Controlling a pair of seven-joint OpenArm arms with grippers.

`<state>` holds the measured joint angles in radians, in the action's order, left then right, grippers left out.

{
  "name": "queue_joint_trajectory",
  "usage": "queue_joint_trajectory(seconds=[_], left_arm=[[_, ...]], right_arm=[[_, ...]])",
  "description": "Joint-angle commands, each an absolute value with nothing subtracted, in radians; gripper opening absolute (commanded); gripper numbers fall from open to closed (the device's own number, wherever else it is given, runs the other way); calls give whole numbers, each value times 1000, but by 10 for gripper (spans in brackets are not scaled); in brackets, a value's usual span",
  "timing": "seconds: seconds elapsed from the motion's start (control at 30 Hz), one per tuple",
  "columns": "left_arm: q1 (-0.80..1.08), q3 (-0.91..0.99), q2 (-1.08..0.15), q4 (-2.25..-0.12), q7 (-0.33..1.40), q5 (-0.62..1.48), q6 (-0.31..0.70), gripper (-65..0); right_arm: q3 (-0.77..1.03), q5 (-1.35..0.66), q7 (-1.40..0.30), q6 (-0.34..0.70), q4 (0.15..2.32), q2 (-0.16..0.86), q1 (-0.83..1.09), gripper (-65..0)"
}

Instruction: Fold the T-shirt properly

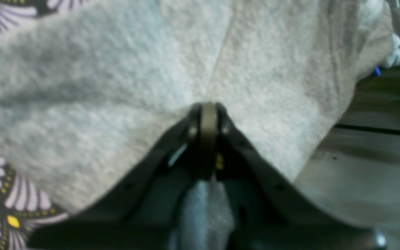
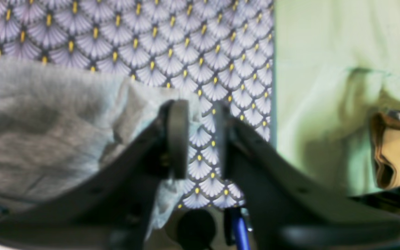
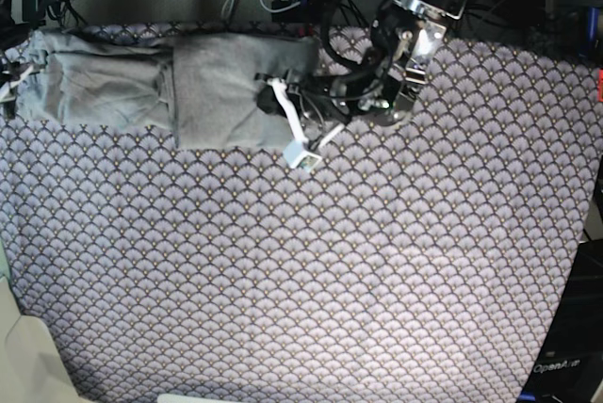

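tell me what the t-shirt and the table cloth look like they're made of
T-shirt: looks like soft thin knit, probably cotton jersey, matte heather grey; fuzzy flecked surface and limp creases suggest it.
Table cloth: seems a smooth printed woven fabric, purple scallop fans with yellow dots; it lies flat, with little sheen.

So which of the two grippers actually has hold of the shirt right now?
The left gripper: its jaws are pinched shut on the T-shirt. The right gripper stands open beside the shirt's edge, with only the table cloth showing between its jaws.
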<state>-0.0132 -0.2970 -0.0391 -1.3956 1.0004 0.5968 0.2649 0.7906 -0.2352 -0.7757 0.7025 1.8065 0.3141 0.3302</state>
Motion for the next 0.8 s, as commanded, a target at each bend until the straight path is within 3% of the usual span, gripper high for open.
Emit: queue_joint_trajectory(seconds=[0.0,0.1,0.2,0.37,0.77], left_arm=[[-22,-298,-48,-1411,1003,595,265,-650],[-22,-298,-59,-1415,1003,596,265,-650],[-24,-298,-74,-1415,1003,596,265,-650],[-22,-298,-84,-1417,1003,598,265,-650],[-21,-298,-84,-1417,1003,599,265,-650]], right_arm=[[799,-291,-803,698,1793,352,329,-399],[814,-463,-906,698,1709,414,328,-294],[837,-638,-986,698,1572,463,321,-242],[831,-800,-998,698,1353,510,320,-235],[743,-805,-929,698,1346,478,325,-235]])
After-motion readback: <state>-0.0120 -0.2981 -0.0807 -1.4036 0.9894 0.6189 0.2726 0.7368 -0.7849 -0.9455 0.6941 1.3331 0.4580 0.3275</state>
